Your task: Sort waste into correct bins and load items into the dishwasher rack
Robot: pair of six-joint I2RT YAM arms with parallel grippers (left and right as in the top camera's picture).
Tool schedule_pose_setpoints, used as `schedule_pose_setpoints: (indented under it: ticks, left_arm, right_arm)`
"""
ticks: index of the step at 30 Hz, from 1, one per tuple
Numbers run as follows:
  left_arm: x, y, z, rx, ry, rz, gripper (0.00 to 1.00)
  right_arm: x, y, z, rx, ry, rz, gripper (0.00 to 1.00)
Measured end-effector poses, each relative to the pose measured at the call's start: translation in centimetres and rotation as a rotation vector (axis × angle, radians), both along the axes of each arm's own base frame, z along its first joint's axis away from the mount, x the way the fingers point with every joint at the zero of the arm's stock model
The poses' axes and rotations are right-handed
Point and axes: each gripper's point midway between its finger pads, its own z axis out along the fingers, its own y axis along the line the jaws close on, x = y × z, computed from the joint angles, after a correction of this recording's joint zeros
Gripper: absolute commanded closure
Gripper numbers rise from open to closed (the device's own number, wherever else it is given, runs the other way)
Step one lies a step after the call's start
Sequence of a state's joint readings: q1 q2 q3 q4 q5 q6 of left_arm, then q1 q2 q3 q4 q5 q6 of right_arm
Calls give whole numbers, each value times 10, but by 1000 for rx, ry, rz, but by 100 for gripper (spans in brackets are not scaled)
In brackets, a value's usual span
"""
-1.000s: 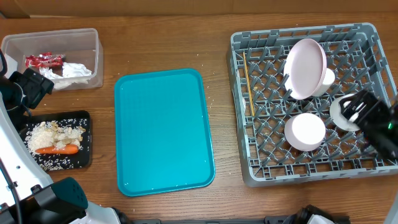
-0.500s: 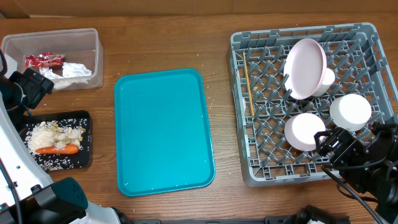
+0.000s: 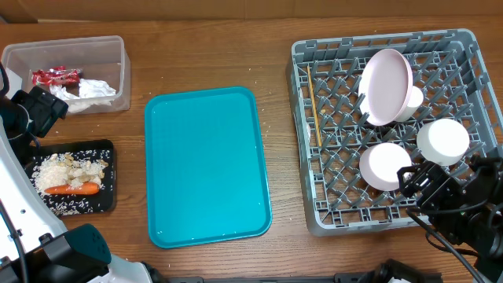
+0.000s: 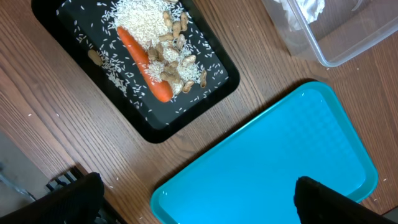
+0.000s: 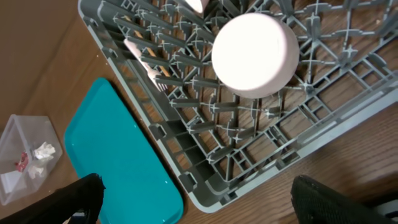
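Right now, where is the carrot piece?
Overhead view, far left: the carrot piece lies in the black tray against the rice, beside the teal tray.

**Waste binned, dishes racked**

Far left, at the back: clear tub (image 3: pixel 119 49), holding a small red shiny wrapper (image 3: pixel 55 76) and a crumpled white napkin (image 3: pixel 96 90) side by side. Just in front of it: shallow black tray (image 3: pixel 111 169), heaped with white rice and beige scraps (image 3: pixel 67 167), orange carrot piece (image 3: pixel 72 189) lying along the pile's near edge, loose grains scattered around.

Over on the right: big grey rack (image 3: pixel 377 39). Pale pink plate (image 3: pixel 387 75) up on edge and tilted, small white cup (image 3: pixel 415 98) tucked right behind it. White bowl (image 3: pixel 385 167) upside down among the pegs, second bowl (image 3: pixel 444 140) upside down just to its right. Thin wooden chopsticks (image 3: pixel 312 102) lying along the left side, white plastic fork (image 5: pixel 144 62) down between the pegs close by.
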State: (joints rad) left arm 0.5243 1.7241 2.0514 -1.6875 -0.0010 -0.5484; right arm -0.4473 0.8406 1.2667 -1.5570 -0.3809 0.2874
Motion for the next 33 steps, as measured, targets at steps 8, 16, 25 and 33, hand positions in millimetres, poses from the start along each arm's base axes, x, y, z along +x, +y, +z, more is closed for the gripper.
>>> schedule_pose_setpoints:
  ticks: [8,16,25,33]
  left_arm:
    - [0,0,0,0,0,0,0]
    - [0,0,0,0,1,0,0]
    - [0,0,0,0,2,0,0]
    - [0,0,0,-1,2,0,0]
  right_arm:
    - [29,14,23,-96,-200,148,0]
    - [40,59,41,-173,-632,368,0]
    - [56,70,5,-226,-954,397,0]
    - [65,70,-31,-268,-1142,379,0]
